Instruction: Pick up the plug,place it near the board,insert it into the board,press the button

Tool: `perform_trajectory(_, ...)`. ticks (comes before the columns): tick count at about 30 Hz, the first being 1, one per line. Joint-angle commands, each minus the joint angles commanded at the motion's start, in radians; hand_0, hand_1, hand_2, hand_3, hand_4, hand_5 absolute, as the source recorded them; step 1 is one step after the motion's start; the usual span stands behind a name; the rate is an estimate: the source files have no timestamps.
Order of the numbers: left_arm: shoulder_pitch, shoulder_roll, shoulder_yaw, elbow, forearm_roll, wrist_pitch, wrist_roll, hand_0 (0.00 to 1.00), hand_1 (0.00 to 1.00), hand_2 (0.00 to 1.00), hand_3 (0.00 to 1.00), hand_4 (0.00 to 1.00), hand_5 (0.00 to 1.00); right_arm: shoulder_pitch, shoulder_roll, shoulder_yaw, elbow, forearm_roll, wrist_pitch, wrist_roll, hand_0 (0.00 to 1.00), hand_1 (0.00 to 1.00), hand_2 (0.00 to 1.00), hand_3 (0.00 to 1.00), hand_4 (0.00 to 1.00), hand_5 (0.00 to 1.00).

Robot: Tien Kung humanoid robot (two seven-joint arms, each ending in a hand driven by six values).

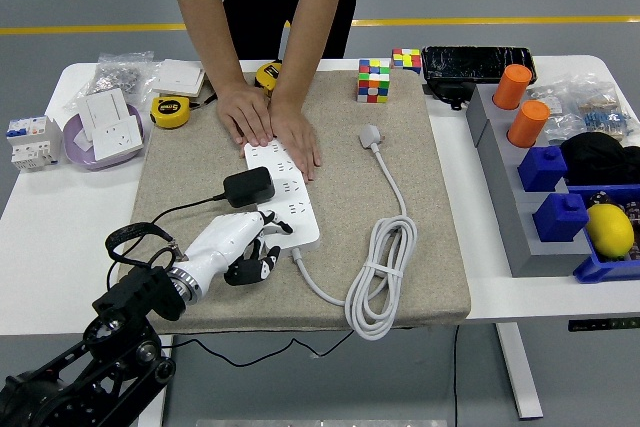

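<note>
A white power strip [290, 199] lies on a beige mat [200, 162]. A black plug adapter [248, 187] sits in the strip's left side, its black cable trailing left. A person's two hands [270, 122] press flat on the strip's far end. My left hand [245, 247], white with black fingers, hovers at the strip's near end, fingers curled loosely and holding nothing. The strip's own white cord [385, 267] lies coiled to the right, its white plug [370, 135] lying loose on the mat. The right arm is out of view.
Two yellow tape measures [172, 110], a purple bowl with white sockets [105, 132] and a breaker [30, 139] lie at the left. Rubik's cubes [374, 79], a black case [476, 62] and grey and blue bins [560, 197] with orange cylinders stand at the right.
</note>
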Motion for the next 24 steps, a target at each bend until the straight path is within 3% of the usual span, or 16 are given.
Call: perform_trajectory(24,0.002,-0.014,-0.003,0.029,0.008,0.014,-0.009,0.207,0.026,0.150,0.700,0.487,0.002,-0.005,0.000,-0.004,0.000,0.000,0.000,0.000,0.796,0.701,0.709,0.749,0.998,0.984)
